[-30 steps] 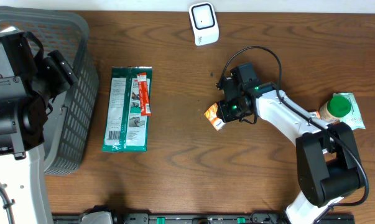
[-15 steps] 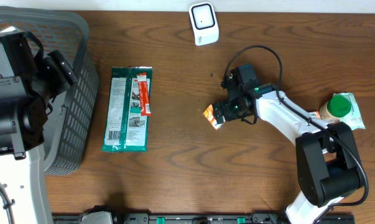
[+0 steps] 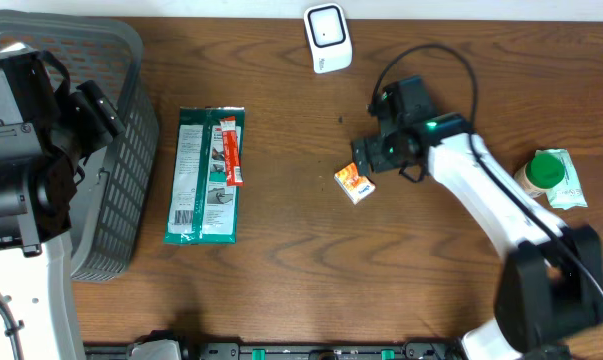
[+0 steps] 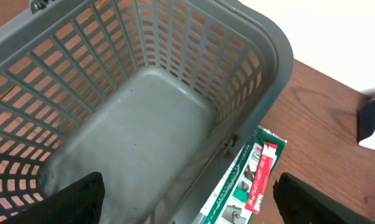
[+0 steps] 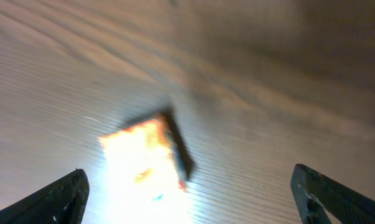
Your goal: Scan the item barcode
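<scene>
Right now the small orange box (image 3: 354,184) lies on the wooden table (image 3: 281,290), a little right of centre, free of either claw. The right gripper (image 3: 371,160) hangs just beside it on its far-right side, its claw spread wide. In the right wrist view the two fingertips (image 5: 56,199) sit at the bottom corners of the frame, well apart. The box shows there as a blurred, overexposed orange patch on the wood, ahead of the fingertips and touching neither. Whether a barcode faces up I cannot tell: the print is too small from overhead and the wrist view is too blurred. The white scanner (image 3: 327,38) stands at the far edge of the table, well apart from the box and slightly left of it.

The left gripper (image 4: 196,208) hovers over the grey basket (image 3: 121,60) at the left edge, its claw also wide and holding nothing. Its wrist view looks down on the basket's grey floor and slatted walls. Just right of the basket a green packet (image 3: 206,175) lies flat, its long side running near to far, with a red stick pack (image 3: 229,150) lying on its far right part. At the right edge a green-lidded jar (image 3: 546,170) rests on a pale packet (image 3: 573,190).
</scene>
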Tool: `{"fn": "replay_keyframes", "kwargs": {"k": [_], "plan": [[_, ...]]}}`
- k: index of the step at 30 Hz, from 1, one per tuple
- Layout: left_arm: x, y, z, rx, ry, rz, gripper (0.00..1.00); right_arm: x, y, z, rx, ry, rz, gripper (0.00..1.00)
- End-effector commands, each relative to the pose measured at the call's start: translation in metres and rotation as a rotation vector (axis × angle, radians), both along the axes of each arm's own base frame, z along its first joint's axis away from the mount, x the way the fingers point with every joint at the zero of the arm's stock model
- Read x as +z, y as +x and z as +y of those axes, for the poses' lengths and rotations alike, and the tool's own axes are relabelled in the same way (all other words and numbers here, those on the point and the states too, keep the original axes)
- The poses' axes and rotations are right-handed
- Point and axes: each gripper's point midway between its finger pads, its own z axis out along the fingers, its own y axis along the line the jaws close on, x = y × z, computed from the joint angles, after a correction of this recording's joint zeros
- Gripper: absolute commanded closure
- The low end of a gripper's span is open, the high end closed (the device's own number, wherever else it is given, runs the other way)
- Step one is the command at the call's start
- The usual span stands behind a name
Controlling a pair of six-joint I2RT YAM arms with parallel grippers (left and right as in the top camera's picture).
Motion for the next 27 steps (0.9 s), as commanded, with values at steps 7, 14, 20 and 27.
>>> {"fn": "replay_keyframes", "kwargs": {"k": [7, 14, 20, 27], "plan": [[0.002, -0.001, 0.003, 0.012, 0.006, -0.005, 0.12, 0.07, -0.021, 0.049, 0.152, 0.325, -0.041, 0.01], [0.002, -0.001, 0.003, 0.012, 0.006, -0.005, 0.12, 0.055, -0.031, 0.064, 0.189, 0.309, 0.0, 0.16], [0.002, -0.001, 0.003, 0.012, 0.006, -0.005, 0.12, 0.013, -0.038, 0.052, 0.154, 0.095, 0.015, 0.5], [0.002, -0.001, 0.003, 0.012, 0.006, -0.005, 0.12, -0.028, -0.041, 0.05, 0.162, -0.138, -0.015, 0.57]]}}
